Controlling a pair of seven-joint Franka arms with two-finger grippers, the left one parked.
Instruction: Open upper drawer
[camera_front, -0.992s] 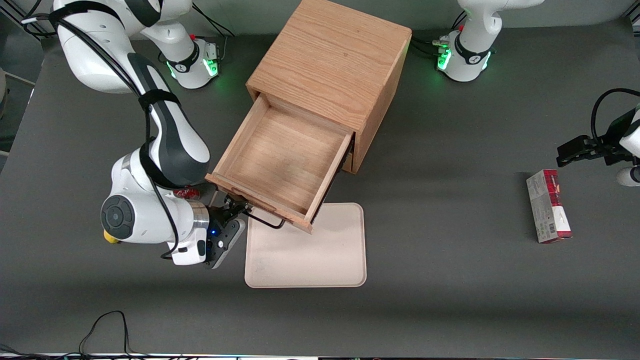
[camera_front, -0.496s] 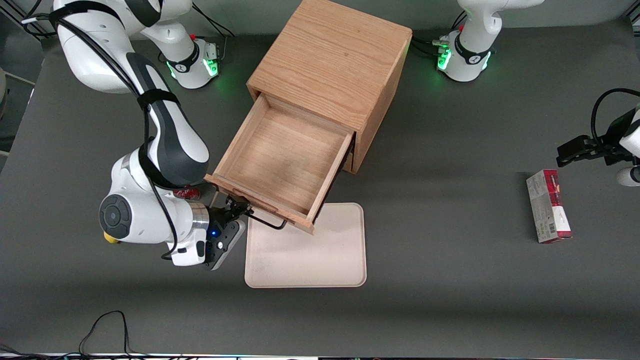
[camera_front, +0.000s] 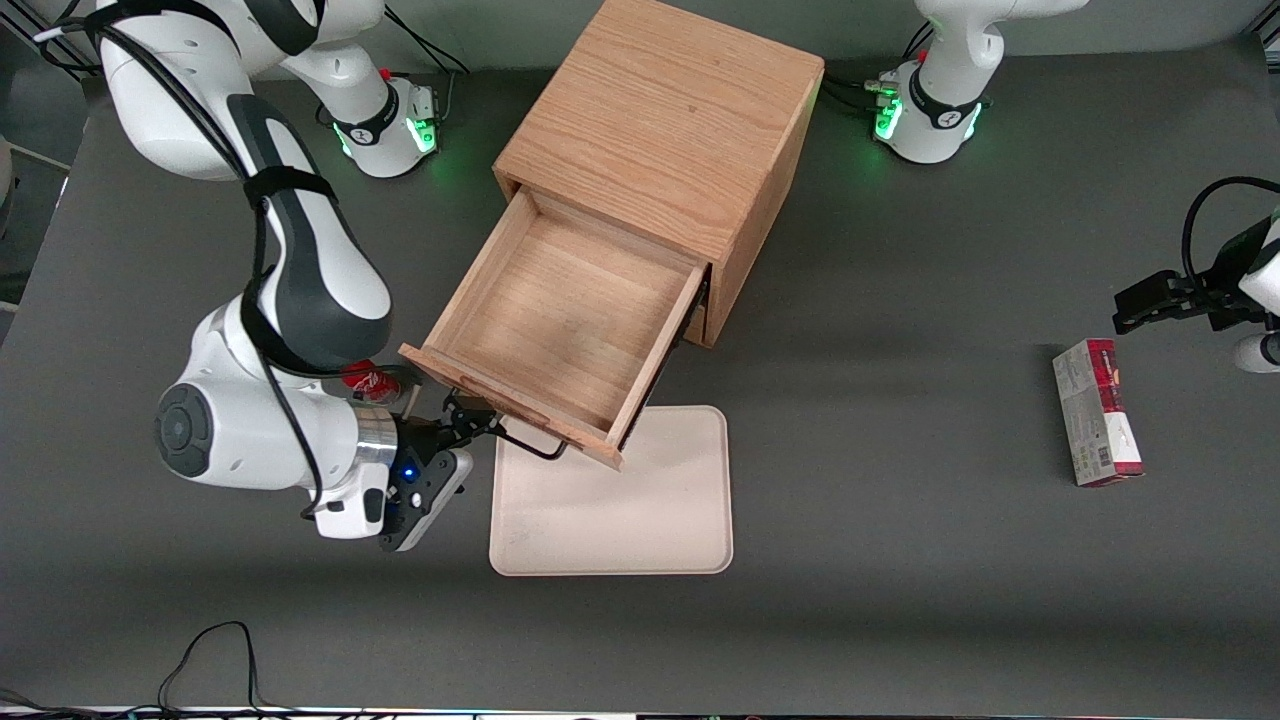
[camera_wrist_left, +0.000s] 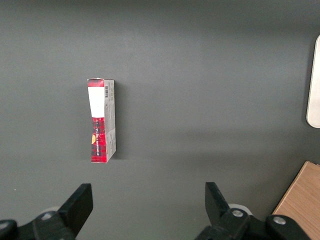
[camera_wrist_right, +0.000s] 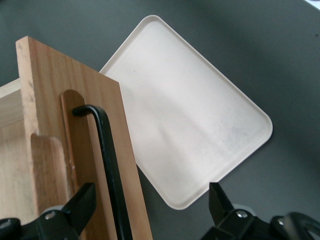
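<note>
Upper drawer (camera_front: 560, 325) pulled far out of the oak cabinet (camera_front: 665, 120), end effector (camera_front: 478, 420) at its handle (camera_front: 530, 445).

The end effector's fingers are spread wide and hold nothing; the thin black handle runs between them, not clamped. The drawer front hangs over a corner of the pale tray (camera_front: 620, 500) on the bench (camera_front: 900, 560). A red can (camera_front: 368, 381) stands beside the arm's wrist, next to the drawer. A red and white box (camera_front: 1096, 412) lies toward the parked arm's end.

Cream tray (camera_front: 640, 510) on dark table (camera_front: 900, 600), red-and-white box (camera_front: 1096, 412), red can (camera_front: 366, 381)
</note>
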